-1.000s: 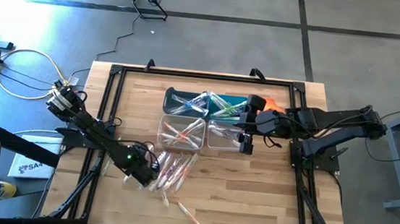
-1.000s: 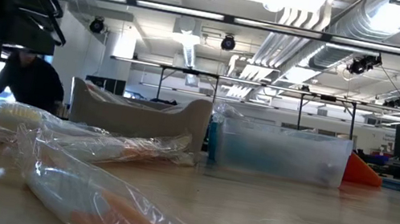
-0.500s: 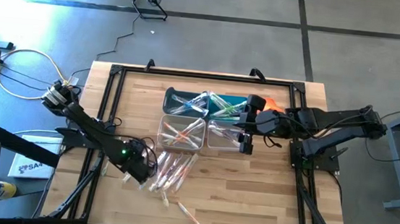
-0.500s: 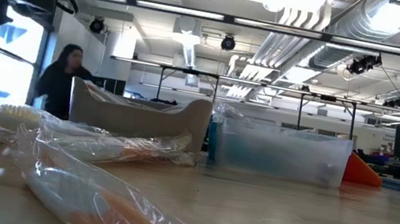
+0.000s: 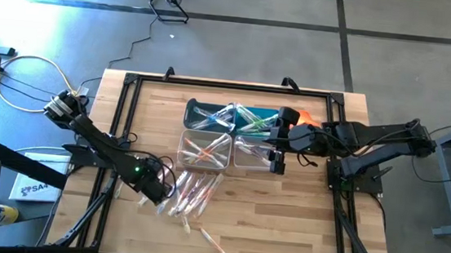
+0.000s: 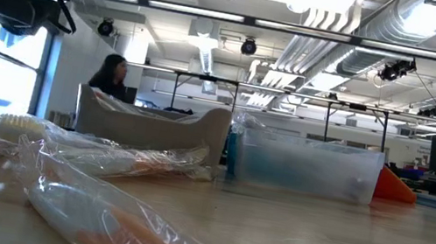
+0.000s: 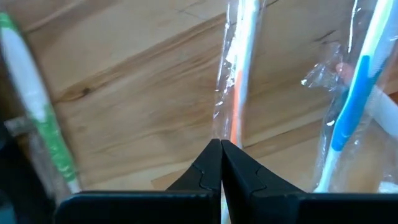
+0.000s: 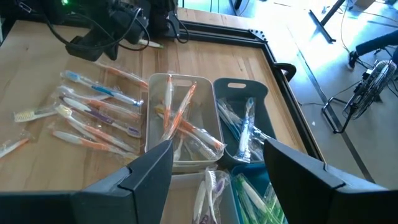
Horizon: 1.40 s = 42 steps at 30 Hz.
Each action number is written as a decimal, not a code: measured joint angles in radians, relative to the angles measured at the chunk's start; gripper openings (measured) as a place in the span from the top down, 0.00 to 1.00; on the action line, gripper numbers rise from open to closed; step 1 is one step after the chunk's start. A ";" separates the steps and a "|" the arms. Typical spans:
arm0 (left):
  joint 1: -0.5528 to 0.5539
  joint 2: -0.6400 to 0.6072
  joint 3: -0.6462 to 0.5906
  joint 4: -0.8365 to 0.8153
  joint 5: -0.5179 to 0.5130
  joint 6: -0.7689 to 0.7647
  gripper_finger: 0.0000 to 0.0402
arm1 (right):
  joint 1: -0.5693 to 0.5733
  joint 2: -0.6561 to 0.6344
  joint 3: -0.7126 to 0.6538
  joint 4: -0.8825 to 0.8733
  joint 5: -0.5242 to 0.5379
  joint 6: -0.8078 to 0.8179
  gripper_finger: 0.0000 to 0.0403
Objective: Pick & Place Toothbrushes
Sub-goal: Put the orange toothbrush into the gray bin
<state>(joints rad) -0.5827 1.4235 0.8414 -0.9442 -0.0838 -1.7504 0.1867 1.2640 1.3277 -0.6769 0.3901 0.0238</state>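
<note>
Left fingers (image 7: pixel 221 163) are shut above an orange toothbrush (image 7: pixel 239 93) lying lengthwise straight ahead.

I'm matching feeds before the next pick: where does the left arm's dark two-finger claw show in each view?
High view: left claw, lower left of the table, at the left edge of the loose pile of clear-wrapped toothbrushes.
Low view: claw not identifiable; only dark arm parts top left.
Left wrist view: bottom centre, shut.
Right wrist view: far off, upper left.
Shared landmark: that toothbrush pile.
</note>
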 joint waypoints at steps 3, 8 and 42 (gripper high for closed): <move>0.000 0.000 -0.017 0.047 0.000 -0.003 1.00 | 0.000 0.000 0.000 0.000 0.000 -0.001 0.40; 0.000 0.000 -0.018 0.051 -0.004 -0.004 1.00 | 0.000 0.000 0.000 0.000 0.000 -0.002 0.40; 0.000 0.082 -0.019 0.095 -0.081 0.000 0.69 | 0.000 0.000 0.000 0.000 0.000 -0.002 0.40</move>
<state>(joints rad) -0.5827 1.5059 0.8227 -0.8497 -0.1650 -1.7504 0.1867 1.2640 1.3277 -0.6765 0.3902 0.0223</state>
